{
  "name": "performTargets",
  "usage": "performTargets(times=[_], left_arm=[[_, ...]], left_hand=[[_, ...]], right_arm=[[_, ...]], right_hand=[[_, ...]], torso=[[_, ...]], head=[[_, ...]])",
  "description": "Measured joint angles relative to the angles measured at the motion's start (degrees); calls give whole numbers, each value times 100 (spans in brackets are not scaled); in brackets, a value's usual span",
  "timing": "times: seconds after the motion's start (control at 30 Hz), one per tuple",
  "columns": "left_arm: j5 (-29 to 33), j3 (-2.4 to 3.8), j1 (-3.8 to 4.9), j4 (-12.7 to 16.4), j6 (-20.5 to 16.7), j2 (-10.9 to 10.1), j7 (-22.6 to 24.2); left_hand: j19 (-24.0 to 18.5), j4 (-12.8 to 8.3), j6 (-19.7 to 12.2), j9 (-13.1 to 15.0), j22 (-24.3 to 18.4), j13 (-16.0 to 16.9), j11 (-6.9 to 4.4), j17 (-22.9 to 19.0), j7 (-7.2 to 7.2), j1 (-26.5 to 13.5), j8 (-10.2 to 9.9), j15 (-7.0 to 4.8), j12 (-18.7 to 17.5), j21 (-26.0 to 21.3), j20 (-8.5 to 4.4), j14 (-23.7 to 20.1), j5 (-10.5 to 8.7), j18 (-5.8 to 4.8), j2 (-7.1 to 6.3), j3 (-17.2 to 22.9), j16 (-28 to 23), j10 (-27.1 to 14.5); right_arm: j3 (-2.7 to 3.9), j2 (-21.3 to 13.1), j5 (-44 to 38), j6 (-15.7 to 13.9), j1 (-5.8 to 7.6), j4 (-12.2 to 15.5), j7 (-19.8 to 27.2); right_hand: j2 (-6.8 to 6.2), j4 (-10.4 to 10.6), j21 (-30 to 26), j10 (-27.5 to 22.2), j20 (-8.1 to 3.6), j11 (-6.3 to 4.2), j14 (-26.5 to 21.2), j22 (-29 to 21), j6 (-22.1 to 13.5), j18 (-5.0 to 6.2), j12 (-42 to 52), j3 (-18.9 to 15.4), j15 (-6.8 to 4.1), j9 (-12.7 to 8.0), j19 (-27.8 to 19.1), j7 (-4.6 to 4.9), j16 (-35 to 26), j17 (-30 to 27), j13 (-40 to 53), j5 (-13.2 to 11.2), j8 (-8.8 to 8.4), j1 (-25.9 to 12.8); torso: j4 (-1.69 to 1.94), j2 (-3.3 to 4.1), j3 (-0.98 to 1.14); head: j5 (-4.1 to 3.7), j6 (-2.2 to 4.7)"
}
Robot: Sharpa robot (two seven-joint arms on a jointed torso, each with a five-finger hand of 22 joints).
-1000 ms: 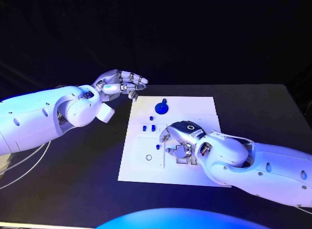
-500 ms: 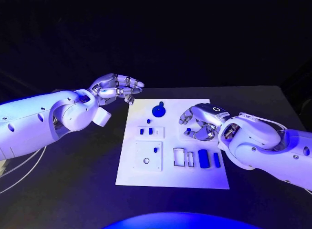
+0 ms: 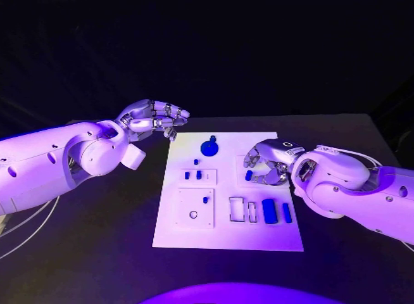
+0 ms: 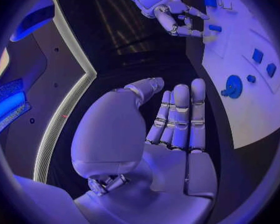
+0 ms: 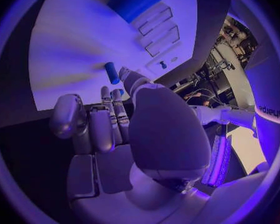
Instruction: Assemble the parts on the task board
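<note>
Right now your right hand (image 3: 266,166) sits over the task board's (image 3: 227,237) three o'clock edge, fingers curled beside a small blue part (image 5: 111,72), not yet holding it. Your left hand (image 3: 155,117) hovers off the eleven o'clock corner, fingers together, holding nothing. Watch the pinch when you make it: a shallow hold could let the part tilt or drop before it reaches its slot.

The task board (image 3: 227,234) looks matt white, the right hand (image 3: 266,166) glossy silvery metal.
</note>
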Motion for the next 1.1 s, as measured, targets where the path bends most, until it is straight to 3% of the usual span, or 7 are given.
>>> performTargets(times=[0.23,0.6,0.97,1.1], left_arm=[[-2,-1,-2,-2,6,2,-2],[-3,-1,0,-2,9,-6,-5],[-5,-1,0,-2,12,-8,-12],[-5,-1,-1,-2,13,-8,-16]], left_hand=[[0,0,0,0,0,0,0,0,0,0,0,0,0,0,0,0,0,0,0,0,0,0],[0,0,0,0,0,1,0,1,0,0,0,0,0,0,0,0,0,0,0,0,0,1],[0,0,0,0,-4,1,0,1,0,0,0,0,0,0,0,0,0,0,0,0,0,1],[0,0,0,0,-4,1,0,1,0,0,0,0,0,0,0,0,0,0,0,0,0,1]], right_arm=[[-15,128,-13,168,-14,-168,-31],[-30,233,-39,177,-68,-234,-32],[-31,248,-68,97,-90,-258,-39],[-32,264,-94,28,-98,-275,-62]], right_hand=[[64,37,0,26,21,-26,0,43,43,0,121,5,0,-5,21,42,49,24,9,0,0,64],[117,321,428,558,-125,-167,11,501,466,-1,412,454,-55,8,330,130,210,237,32,36,92,117],[87,320,695,936,-222,-279,11,691,737,-1,492,743,-162,92,469,88,210,209,79,35,228,87],[197,232,796,1089,-276,-286,9,691,859,-1,540,878,-241,153,523,48,210,183,98,-13,330,132]], torso=[[8,1,-4],[3,-2,-5],[-1,-5,-4],[-2,-5,-4]], head=[[-7,-5],[-8,-18],[-11,-21],[-18,-24]])
